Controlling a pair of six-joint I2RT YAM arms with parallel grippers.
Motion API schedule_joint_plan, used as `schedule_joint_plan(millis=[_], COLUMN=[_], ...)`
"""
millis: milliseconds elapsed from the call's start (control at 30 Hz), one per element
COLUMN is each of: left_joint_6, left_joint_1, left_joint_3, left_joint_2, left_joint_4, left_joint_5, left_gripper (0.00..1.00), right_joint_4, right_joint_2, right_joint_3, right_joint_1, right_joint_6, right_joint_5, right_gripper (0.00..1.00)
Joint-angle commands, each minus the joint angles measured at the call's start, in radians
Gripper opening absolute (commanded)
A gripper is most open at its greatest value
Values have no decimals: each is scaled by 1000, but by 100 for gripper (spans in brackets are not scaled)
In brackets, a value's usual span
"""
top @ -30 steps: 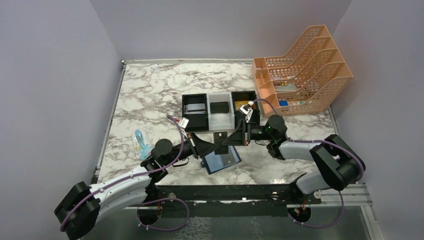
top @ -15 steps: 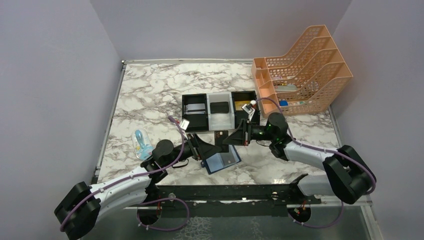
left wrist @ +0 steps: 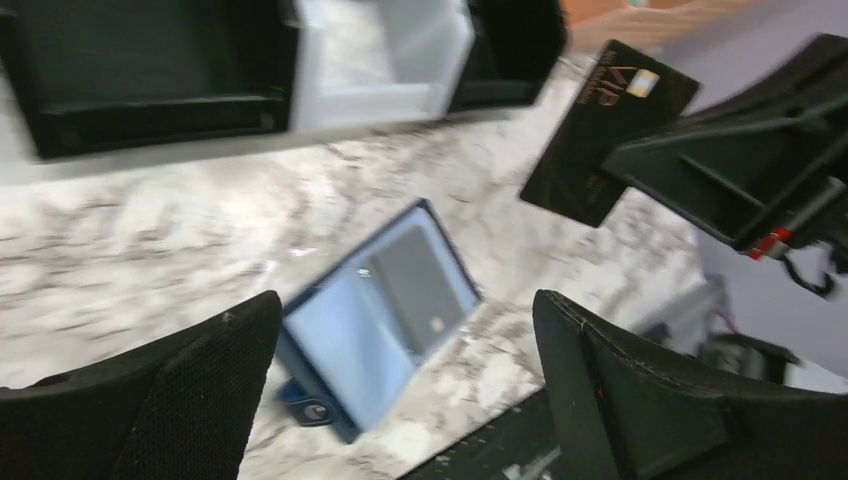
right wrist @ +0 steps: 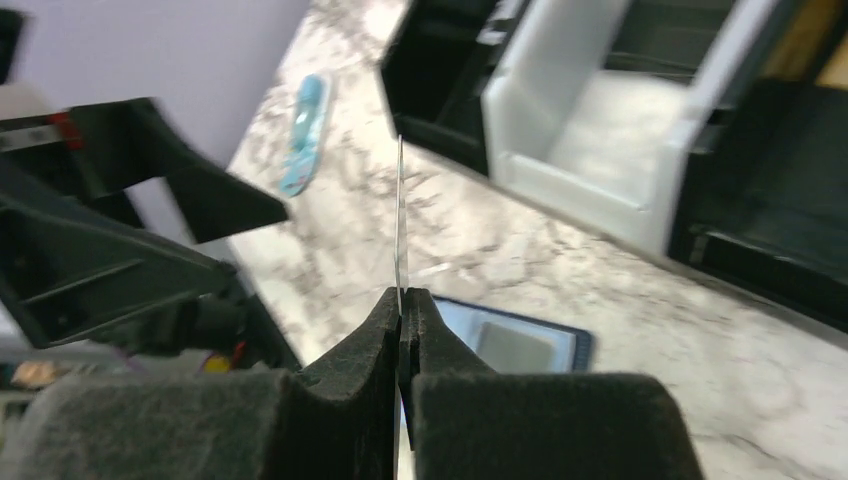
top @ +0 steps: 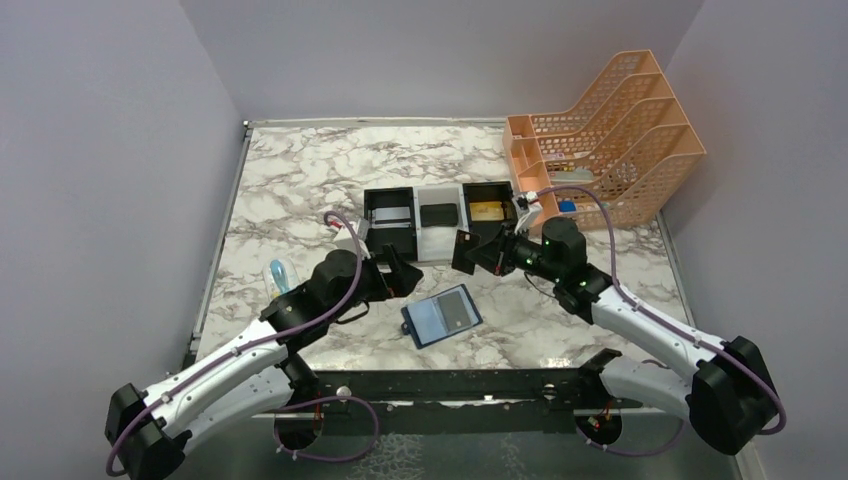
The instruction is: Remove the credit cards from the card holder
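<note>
1. The right gripper (right wrist: pixel 402 302) is shut tight on the lower edge of a black card (left wrist: pixel 608 130) and holds it clear above the tabletop (top: pixel 300 190).
2. From the right wrist, this card shows edge-on as a thin upright line rising from the fingertips.
3. From the left wrist its flat face shows, with pale lettering and a small chip near one corner.
4. The left gripper (top: pixel 398 274) has its jaws spread wide and holds nothing. It hangs above the tabletop, near the held card but apart from it.
5. The card holder (top: pixel 442 316) lies open on the tabletop between the two arms, nearer the robot than the trays, with its pale blue pockets facing up.
6. A grey card (top: pixel 458 312) sits in one of its pockets.
7. Behind the card holder, three trays stand in a row: a black tray (top: pixel 372 215) on the left, a white tray (top: pixel 440 242) in the middle and another black tray (top: pixel 470 192) on the right.
8. A gold card (top: pixel 487 211) lies in the right black tray, and a dark card (top: pixel 439 214) lies in the white tray.
9. A peach file rack (top: pixel 610 130) stands at the far right corner.
10. A light blue object (top: pixel 283 282) lies near the left edge.
</note>
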Motion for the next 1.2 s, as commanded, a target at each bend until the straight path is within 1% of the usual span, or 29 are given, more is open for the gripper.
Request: schedule_joint_plan(millis=[0, 100, 167, 267, 367, 500, 600, 667, 733, 800, 867, 967, 1033, 1167], left_joint_6=[128, 187, 188, 206, 232, 316, 355, 372, 378, 375, 371, 362, 350, 353], left_joint_1=[4, 4, 4, 5, 33, 128, 228, 301, 345, 355, 355, 355, 355, 357], left_joint_3=[120, 150, 168, 196, 252, 293, 262, 239, 237, 244, 239, 221, 215, 216], left_joint_2=[-15, -5, 12, 43, 81, 88, 83, 93, 103, 96, 71, 17, -17, -40], left_joint_4=[-375, -423, -452, -461, -536, -584, -544, -509, -492, -490, -490, -489, -490, -489], left_joint_5=[-289, -363, -398, -372, -381, -321, -270, -206, -190, -222, -255, -276, -288, -319], left_gripper=[99, 99, 99, 99, 99, 99, 99, 99, 99, 99, 99, 99, 99, 99], right_joint_4=[-146, -165, -151, -56, -70, -101, -74, -59, -45, -50, -104, -205, -240, -173], right_joint_2=[-6, 25, 46, 79, 151, 236, 283, 317, 350, 395, 460, 563, 617, 683], right_joint_3=[68, 106, 128, 131, 200, 292, 325, 344, 359, 381, 439, 547, 599, 603], right_joint_1=[-3, -3, -3, 1, 27, 110, 174, 197, 206, 206, 206, 206, 206, 206], right_joint_6=[-159, -223, -251, -277, -356, -510, -644, -729, -805, -874, -905, -904, -919, -1022], right_joint_5=[232, 242, 239, 235, 265, 424, 571, 628, 661, 654, 652, 663, 670, 723], right_gripper=[1, 1, 1, 1, 1, 1, 1, 1, 1, 1, 1, 1, 1, 1])
